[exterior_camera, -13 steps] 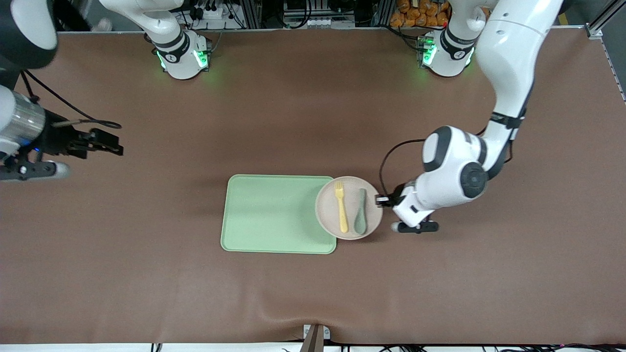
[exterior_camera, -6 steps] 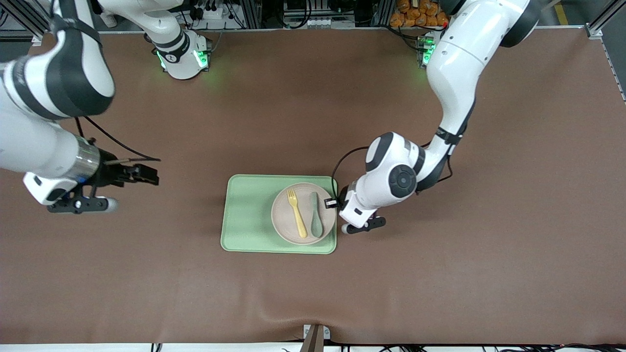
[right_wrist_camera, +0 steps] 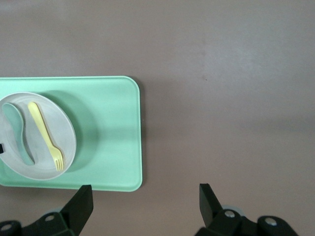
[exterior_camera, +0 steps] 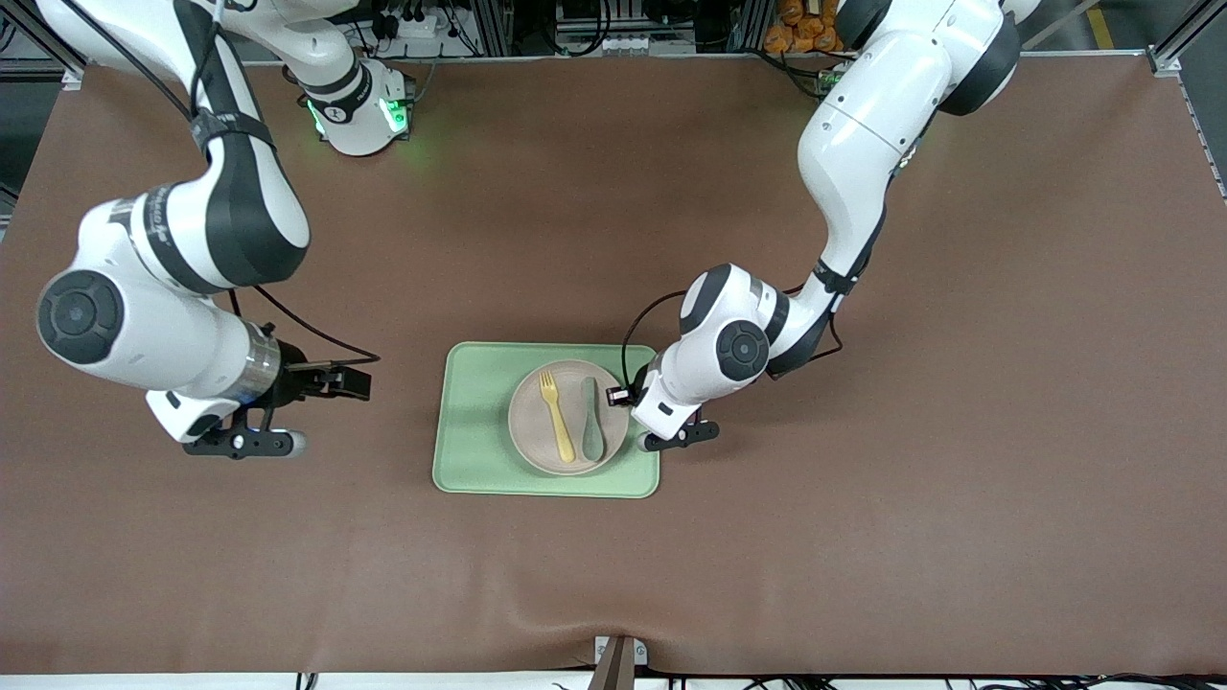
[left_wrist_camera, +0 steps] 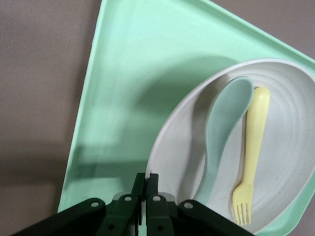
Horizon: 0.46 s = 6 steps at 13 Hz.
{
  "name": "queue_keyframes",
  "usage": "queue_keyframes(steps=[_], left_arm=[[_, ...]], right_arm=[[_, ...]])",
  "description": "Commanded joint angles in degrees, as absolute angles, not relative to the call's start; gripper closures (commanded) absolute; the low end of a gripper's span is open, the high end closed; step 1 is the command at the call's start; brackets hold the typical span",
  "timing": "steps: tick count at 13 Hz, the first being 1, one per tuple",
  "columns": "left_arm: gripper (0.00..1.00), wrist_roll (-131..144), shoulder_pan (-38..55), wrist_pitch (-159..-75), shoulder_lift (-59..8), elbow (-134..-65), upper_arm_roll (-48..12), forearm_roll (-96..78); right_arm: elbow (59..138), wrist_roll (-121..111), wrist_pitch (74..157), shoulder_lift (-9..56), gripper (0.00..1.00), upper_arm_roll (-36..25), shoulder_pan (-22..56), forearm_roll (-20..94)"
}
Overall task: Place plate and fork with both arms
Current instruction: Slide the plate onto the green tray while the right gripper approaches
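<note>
The off-white plate (exterior_camera: pixel 525 422) is over the light-green tray (exterior_camera: pixel 474 422), at the tray's end toward the left arm. The pale-yellow fork (exterior_camera: pixel 557 430) lies on the plate beside a grey-green spoon (exterior_camera: pixel 592 433). My left gripper (exterior_camera: pixel 621 395) is shut on the plate's rim, seen in the left wrist view (left_wrist_camera: pixel 146 181) with the plate (left_wrist_camera: pixel 290 162), fork (left_wrist_camera: pixel 253 147) and spoon (left_wrist_camera: pixel 221 132). My right gripper (exterior_camera: pixel 353 381) is open and empty over bare table beside the tray's end toward the right arm. The right wrist view shows that gripper (right_wrist_camera: pixel 145 199), the plate (right_wrist_camera: pixel 64 125) and the fork (right_wrist_camera: pixel 45 133).
The tray lies on a brown table mat (exterior_camera: pixel 863 537). The plate casts a shadow on the tray (left_wrist_camera: pixel 128 73). Both arm bases stand along the table edge farthest from the front camera.
My left gripper has carried the plate, with fork and spoon, from the tray's edge to over the tray. My right arm has swung in toward the tray.
</note>
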<state>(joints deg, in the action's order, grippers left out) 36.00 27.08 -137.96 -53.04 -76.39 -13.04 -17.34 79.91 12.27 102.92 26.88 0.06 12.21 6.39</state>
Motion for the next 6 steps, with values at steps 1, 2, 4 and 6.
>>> queue_keyframes(steps=[1,2,4,6], left_arm=[[1.00,36.65,28.56,-138.78,-55.02,-74.09,-12.39,-17.93],[1.00,36.65,28.74,-138.78,-55.02,-74.27,-12.39,-17.58],[0.70,36.65,28.48,-138.78,-55.02,-74.53,-12.39,-17.14],[0.00,36.47,27.95,-138.69,-53.80,-75.32,-12.30,-15.22]], right_arm=[[75.94,15.72,106.50,31.72,0.04,-0.35,15.63,6.85],[75.94,15.82,108.61,32.95,0.05,-0.44,17.04,6.59],[75.85,15.82,111.26,35.06,0.05,-0.44,18.80,6.42],[75.85,15.91,112.49,36.99,0.05,-0.53,20.38,6.24]])
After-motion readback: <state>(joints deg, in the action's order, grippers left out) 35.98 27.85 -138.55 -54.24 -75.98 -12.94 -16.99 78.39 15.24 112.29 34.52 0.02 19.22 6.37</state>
